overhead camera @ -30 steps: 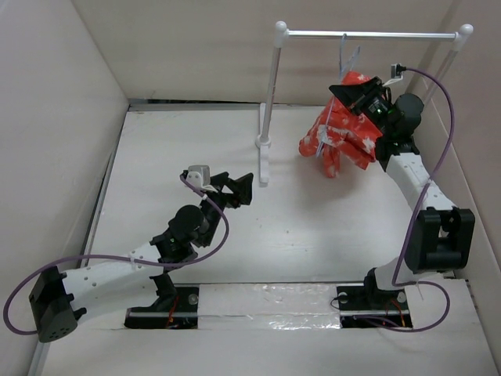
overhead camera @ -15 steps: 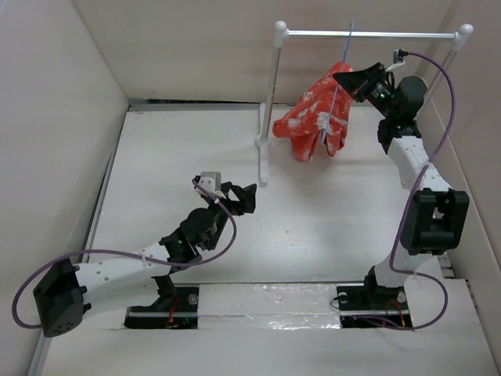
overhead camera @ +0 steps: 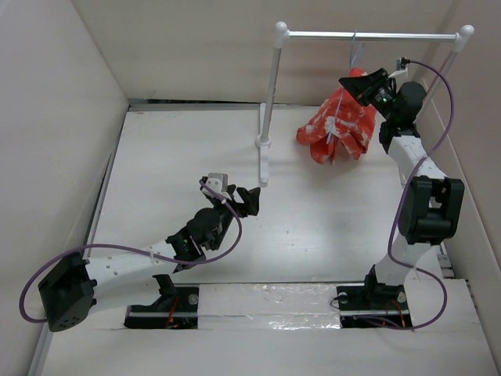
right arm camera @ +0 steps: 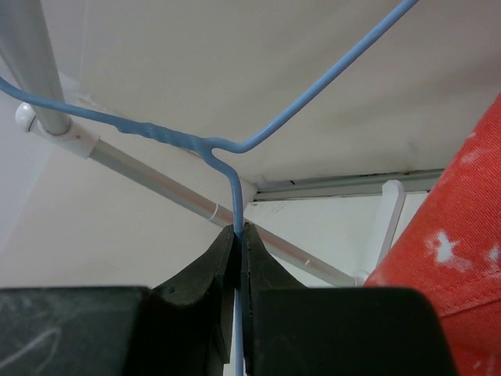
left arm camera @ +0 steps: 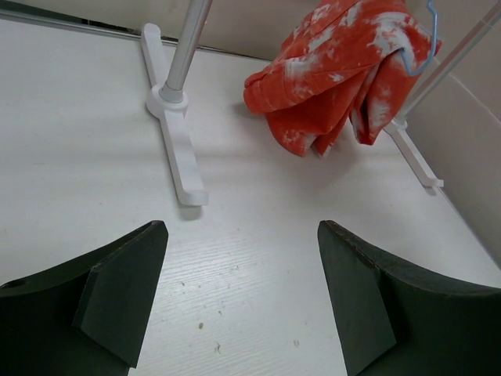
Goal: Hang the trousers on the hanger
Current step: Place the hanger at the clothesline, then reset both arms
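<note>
The right end effector [right arm camera: 237, 231] pinches the thin blue wire of the hanger [right arm camera: 313, 90], its two dark fingers pressed together on the straight strand just below the twisted neck. Above that grip the hook curves up to the horizontal bar of the white rail stand [overhead camera: 368, 34]; whether the hook bears its own weight there cannot be told. The trousers [overhead camera: 340, 129], orange-red with white blotches, are draped over the hanger and hang in a bunched fold below the bar, between the stand's two posts and nearer the left one, with the right arm reaching up beside them from the bench's right side. Across the white bench [overhead camera: 180, 157], well apart from the garment, the left end effector [left arm camera: 241, 235] hovers low with its fingers spread wide and nothing between them. It faces the stand's left post and the flat foot at its base, with the trousers in its wrist view beyond.
</note>
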